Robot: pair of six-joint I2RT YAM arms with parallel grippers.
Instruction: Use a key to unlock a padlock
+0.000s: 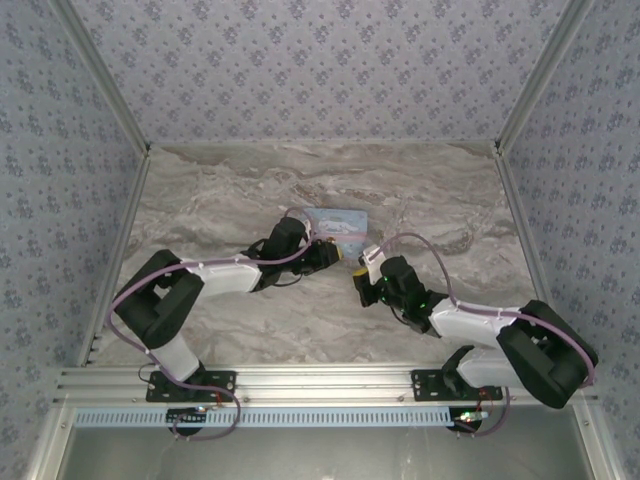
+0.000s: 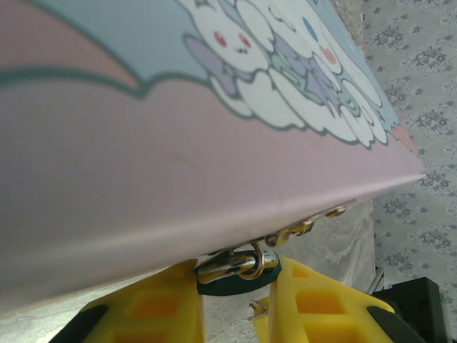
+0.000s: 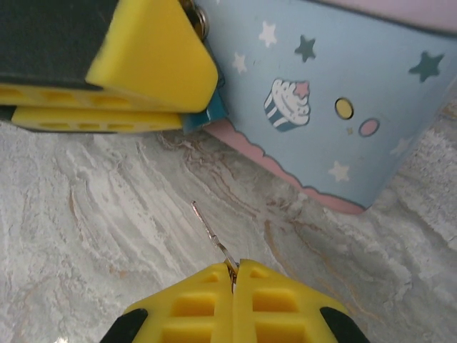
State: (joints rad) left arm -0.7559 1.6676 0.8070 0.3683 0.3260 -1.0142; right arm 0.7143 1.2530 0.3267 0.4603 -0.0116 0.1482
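Bottom centre, the left end effector [image 2: 238, 291] clamps the padlock [image 2: 241, 273] below the tin box [image 2: 178, 164]; the right end effector [image 3: 233, 275], fully closed, pinches the key [image 3: 211, 229]

**Pastel tin, teal lock, yellow fingers**

The tin box [image 3: 343, 107] is pale blue, printed with white and teal stars, a striped cupcake, a yellow dot and a pink one, above a scalloped pink band edged in teal. Its lid carries white cartoon bunnies on pink and blue. The padlock [image 2: 228, 288] is dark teal with a silvery loop. The key [image 3: 213, 236] is a thin grey-silver sliver. The left fingers [image 2: 143, 314] and right fingers [image 3: 193, 307] are bright yellow with black backing. The bench [image 1: 220, 190] is grey-beige marble with darker veins. The walls [image 1: 320, 60] wear grey-lilac floral paper.
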